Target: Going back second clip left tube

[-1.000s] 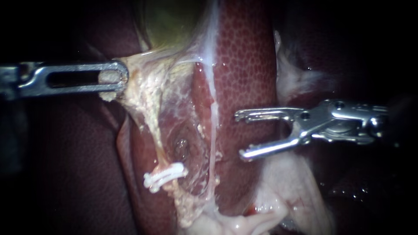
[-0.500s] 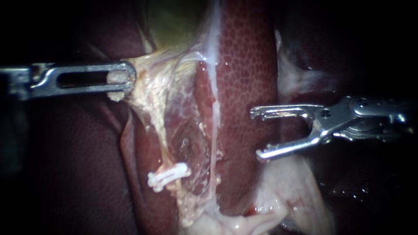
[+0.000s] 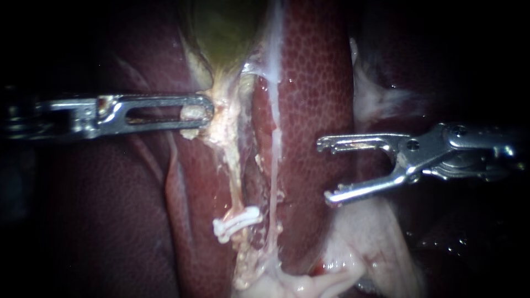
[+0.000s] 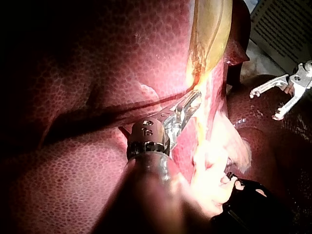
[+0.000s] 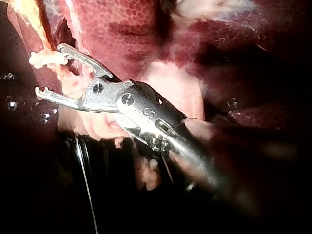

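Left tube (image 3: 236,176): runs near-vert. in the endoscope view, from the gallbladder (image 3: 221,38) down toward pale tissue at the btm. One white clip (image 3: 237,223) sits low on it, roughly crosswise to the tube; no 2nd clip visible. Just right of it a thinner right tube (image 3: 273,176) runs parallel, w/ liver (image 3: 314,83) behind.

Right instrument (image 3: 326,171) is beyond that thin tube, over liver, apart from both tubes. Its jaws are spread wide and empty, mouth facing the left tube. So the tube lies straight ahead of them, its long axis across their line of approach.

Left instrument (image 3: 199,110) is nearer, jaws pinching pale tissue where the gallbladder narrows into the tube's top.

Judgement: backing the right instrument out along its own shaft looks unobstructed; the thin tube is the thing to mind.
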Available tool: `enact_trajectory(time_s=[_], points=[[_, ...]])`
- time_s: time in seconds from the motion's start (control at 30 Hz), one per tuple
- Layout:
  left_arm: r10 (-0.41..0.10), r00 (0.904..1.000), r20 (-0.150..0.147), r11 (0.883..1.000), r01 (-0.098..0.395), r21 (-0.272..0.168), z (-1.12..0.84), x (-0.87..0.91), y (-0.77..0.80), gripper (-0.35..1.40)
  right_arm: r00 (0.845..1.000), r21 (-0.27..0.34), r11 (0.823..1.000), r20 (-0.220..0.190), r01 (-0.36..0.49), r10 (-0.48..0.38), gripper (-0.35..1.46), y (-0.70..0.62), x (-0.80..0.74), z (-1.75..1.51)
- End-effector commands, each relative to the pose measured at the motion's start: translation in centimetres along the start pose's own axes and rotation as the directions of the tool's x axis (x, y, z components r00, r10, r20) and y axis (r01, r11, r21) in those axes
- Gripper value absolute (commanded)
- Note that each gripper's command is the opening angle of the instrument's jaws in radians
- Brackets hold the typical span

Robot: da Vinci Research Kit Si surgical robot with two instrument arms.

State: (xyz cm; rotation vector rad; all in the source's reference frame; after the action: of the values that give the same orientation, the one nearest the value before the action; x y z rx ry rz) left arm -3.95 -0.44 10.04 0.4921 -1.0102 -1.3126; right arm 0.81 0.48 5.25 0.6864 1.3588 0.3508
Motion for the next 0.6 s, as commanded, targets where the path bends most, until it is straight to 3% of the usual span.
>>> enact_trajectory(time_s=[0.03,0.6], points=[[0.000,1.0000,0.000,1.000,0.000,-0.002,0.01,0.00,0.00,-0.35,1.000,0.000,1.000,0.000,0.000,0.000,0.60,0.00,0.01,0.00],[0.000,1.0000,0.000,1.000,0.000,0.000,0.07,0.01,0.00,-0.35,1.000,0.000,1.000,-0.002,0.001,-0.001,0.60,-0.04,0.04,0.03]])
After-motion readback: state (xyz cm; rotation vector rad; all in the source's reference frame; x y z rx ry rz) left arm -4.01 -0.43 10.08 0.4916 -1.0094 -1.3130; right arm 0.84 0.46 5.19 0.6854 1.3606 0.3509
